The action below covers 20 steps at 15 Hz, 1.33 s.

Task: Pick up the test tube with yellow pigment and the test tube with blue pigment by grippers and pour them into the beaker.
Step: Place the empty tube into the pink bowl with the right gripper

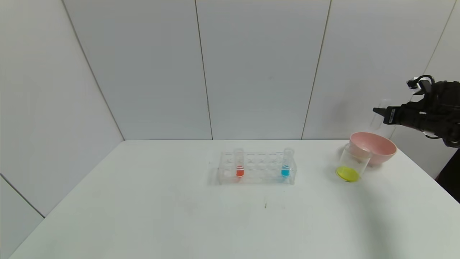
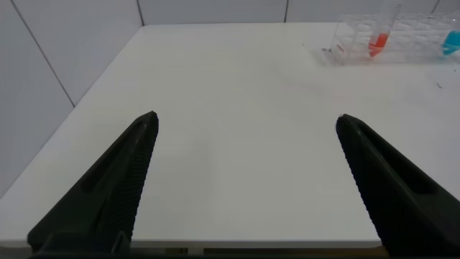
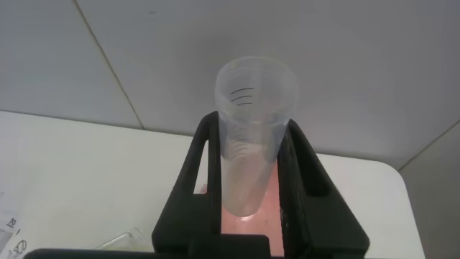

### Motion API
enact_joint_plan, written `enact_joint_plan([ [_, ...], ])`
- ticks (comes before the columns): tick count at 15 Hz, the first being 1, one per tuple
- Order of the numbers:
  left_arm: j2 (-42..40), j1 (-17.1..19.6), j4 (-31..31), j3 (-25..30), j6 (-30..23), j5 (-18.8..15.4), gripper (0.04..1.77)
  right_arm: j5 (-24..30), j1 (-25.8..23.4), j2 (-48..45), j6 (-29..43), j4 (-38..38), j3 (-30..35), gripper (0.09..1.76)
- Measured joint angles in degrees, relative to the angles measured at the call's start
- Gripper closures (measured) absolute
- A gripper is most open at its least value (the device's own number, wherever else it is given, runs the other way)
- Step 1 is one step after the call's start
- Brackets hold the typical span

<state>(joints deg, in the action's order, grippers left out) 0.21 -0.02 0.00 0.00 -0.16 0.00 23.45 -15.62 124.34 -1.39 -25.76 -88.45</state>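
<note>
My right gripper (image 1: 380,110) is at the far right, raised above the pink bowl (image 1: 377,145), and is shut on a clear test tube (image 1: 378,120). In the right wrist view the tube (image 3: 251,137) sits between the fingers of that gripper (image 3: 251,122) and shows no liquid. The beaker (image 1: 352,162) stands just left of the bowl with yellow liquid in its bottom. The test tube with blue pigment (image 1: 286,163) stands at the right end of the clear rack (image 1: 257,168). My left gripper (image 2: 246,119) is open and empty above the table's left part, out of the head view.
A tube with red-orange liquid (image 1: 239,163) stands at the left end of the rack and also shows in the left wrist view (image 2: 377,43). The white table (image 1: 179,216) meets grey wall panels at its far edge. The bowl sits near the table's right edge.
</note>
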Motion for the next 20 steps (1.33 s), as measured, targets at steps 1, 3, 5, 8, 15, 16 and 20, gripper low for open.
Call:
enact_joint_plan([
  [1, 0.0, 0.0, 0.0, 0.0, 0.0, 0.0, 0.05, -0.1, 0.0, 1.7, 0.0, 0.0, -1.4, 1.34],
  [3, 0.0, 0.0, 0.0, 0.0, 0.0, 0.0, 0.05, -0.2, 0.0, 5.2, 0.0, 0.0, -4.8, 1.34],
  [5, 0.0, 0.0, 0.0, 0.0, 0.0, 0.0, 0.05, -0.3, 0.1, 8.5, 0.0, 0.4, -7.9, 1.34],
  [8, 0.0, 0.0, 0.0, 0.0, 0.0, 0.0, 0.05, -0.2, 0.0, 12.1, -0.1, 0.4, -10.6, 1.34],
  [15, 0.0, 0.0, 0.0, 0.0, 0.0, 0.0, 0.05, -0.1, -0.1, 15.3, -0.1, 0.3, -13.1, 0.76],
  [16, 0.0, 0.0, 0.0, 0.0, 0.0, 0.0, 0.05, 0.0, -0.1, 15.2, -0.1, 0.1, -13.1, 0.69],
  [20, 0.0, 0.0, 0.0, 0.0, 0.0, 0.0, 0.05, 0.2, 0.4, 12.0, 0.1, -0.1, -10.0, 0.47],
])
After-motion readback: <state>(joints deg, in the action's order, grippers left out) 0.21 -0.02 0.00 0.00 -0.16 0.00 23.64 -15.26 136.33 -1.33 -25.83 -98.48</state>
